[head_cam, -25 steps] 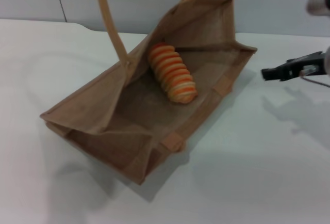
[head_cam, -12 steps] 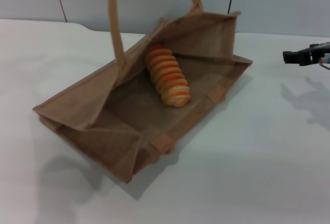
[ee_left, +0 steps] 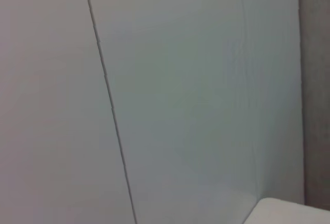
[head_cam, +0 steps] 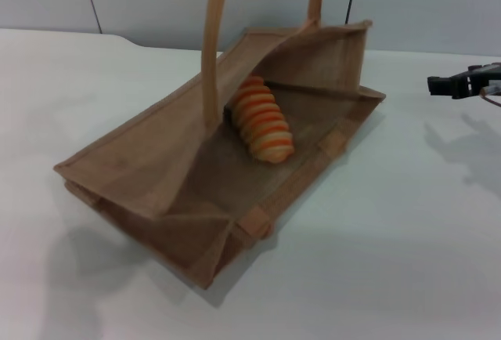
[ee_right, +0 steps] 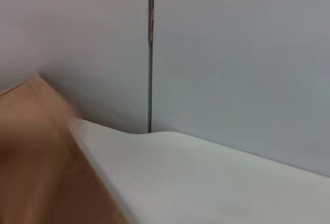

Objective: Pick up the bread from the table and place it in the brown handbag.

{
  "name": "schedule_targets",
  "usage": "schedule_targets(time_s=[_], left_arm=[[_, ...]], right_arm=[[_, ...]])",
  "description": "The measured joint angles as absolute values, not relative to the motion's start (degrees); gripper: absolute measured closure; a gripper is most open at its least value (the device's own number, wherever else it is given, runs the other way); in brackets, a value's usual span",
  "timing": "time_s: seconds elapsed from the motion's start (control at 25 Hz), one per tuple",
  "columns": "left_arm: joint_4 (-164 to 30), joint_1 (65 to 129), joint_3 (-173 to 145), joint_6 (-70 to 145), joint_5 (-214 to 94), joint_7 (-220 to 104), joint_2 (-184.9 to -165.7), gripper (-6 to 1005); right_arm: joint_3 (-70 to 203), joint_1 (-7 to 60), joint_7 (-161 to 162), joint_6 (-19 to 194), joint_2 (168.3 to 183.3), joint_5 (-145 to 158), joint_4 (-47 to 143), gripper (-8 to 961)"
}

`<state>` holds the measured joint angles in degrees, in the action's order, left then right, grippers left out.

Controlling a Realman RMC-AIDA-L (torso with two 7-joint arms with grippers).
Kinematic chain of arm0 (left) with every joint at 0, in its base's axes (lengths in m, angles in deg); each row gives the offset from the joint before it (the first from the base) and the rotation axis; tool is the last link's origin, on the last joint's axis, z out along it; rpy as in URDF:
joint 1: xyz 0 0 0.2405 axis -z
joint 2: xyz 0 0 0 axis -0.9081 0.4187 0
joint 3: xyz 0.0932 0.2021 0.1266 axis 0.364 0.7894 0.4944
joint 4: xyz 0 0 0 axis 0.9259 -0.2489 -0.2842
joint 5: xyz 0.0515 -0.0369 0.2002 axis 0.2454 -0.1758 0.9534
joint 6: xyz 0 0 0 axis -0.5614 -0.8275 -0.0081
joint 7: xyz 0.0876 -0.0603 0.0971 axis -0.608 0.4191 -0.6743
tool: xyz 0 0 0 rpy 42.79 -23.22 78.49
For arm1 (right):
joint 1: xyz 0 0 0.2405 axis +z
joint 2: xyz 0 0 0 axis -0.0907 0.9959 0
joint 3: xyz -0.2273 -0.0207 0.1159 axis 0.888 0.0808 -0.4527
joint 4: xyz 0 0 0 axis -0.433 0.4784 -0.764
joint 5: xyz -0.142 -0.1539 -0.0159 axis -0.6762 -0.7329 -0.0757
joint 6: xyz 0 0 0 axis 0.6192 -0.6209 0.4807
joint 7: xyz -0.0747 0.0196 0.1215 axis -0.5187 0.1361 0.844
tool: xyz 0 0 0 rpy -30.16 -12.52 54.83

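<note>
— Bread [head_cam: 261, 121] lies already inside the brown handbag [head_cam: 156, 168], so which step does the robot have in hand?

— By the look of it, the placing is done. The loaf rests on the inner side of the bag, toward its far end, just beside the near strap handle [head_cam: 213, 50]. The bag itself lies on its side on the table [head_cam: 391, 262], with the mouth open toward the right and near side. What remains, as a judgement, is only to take the arm away.

— And what does the next move ask?

— Very little. The right arm should go clear without touching the bag's rim or the two handles, because the bag is soft and a push could roll the loaf out.

— Where is the right gripper [head_cam: 438, 85]?

— At the far right edge of the head view, above the table, well apart from the bag. It holds nothing and touches nothing. Its dark fingers are spread, though only their tips show from the side.

— And the left one?

— It is not seen anywhere. Its wrist camera shows only a wall panel [ee_left: 180, 90] and a corner of the table.
</note>
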<state>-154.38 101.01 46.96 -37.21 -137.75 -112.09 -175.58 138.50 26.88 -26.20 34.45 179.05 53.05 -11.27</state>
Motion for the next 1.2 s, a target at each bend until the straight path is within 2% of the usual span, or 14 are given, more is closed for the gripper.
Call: schedule_targets(time_s=[0.24, 0.44, 0.6, 0.88, 1.2], left_arm=[[-152.75, 100.99, 44.15, -39.19, -141.34, -114.45, -175.56, 152], [-152.28, 99.18, 42.59, -37.25, -142.66, -117.81, -176.45, 153], [-152.14, 95.59, 42.74, -31.30, -142.68, -119.32, -176.62, 153], [-149.00, 88.68, 47.14, -16.56, -148.40, -128.12, -176.91, 155], [-144.74, 80.66, 58.95, 0.96, -162.42, -148.18, -176.92, 156]], right_arm=[[138.47, 26.92, -26.20, 34.52, 179.01, 53.18, -10.92, 218], [138.76, 27.18, -26.20, 37.65, 179.19, 53.24, -9.32, 219], [140.67, 24.77, -26.20, 43.85, 179.43, 54.83, -10.67, 220], [149.50, 16.97, -26.18, 64.77, 179.46, 60.17, -12.70, 222], [167.30, 9.08, -24.64, 102.37, 179.60, 65.81, -9.03, 225]])
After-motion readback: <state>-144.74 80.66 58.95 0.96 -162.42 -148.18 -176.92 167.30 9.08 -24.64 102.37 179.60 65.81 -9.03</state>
